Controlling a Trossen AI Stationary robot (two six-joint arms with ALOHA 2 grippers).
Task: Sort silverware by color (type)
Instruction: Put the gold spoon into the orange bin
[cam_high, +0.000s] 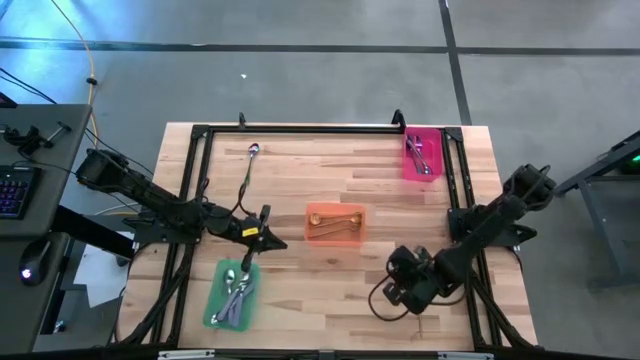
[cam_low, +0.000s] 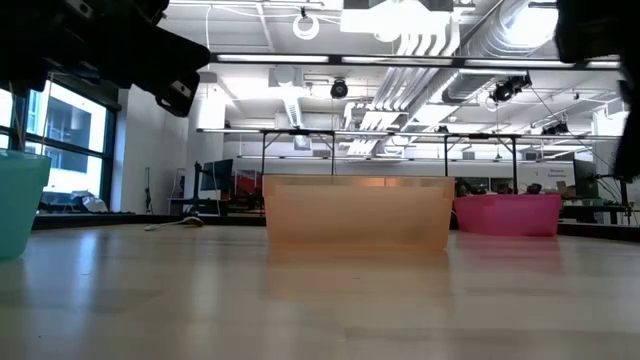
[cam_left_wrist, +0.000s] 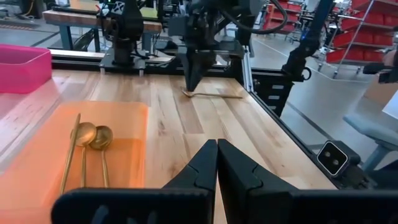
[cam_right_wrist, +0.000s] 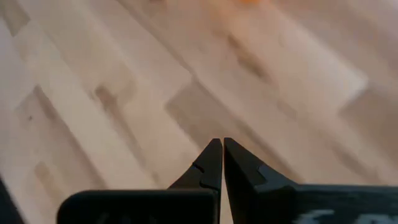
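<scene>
the left gripper (cam_high: 272, 243) hangs just above the top end of the green tray (cam_high: 216, 305), fingers pinched together on nothing. one loose silver spoon (cam_high: 250, 160) lies on the table well beyond the green tray, toward the far rail. best, i judge, to open wide first, line the fingers across its thin handle, then come down low. gold spoons (cam_left_wrist: 87, 146) sit in the orange tray (cam_high: 335, 222), silver pieces (cam_high: 234, 292) in the green tray. the right gripper (cam_high: 395, 265), also shut and empty, is moving far across from the green tray, arm folded.
</scene>
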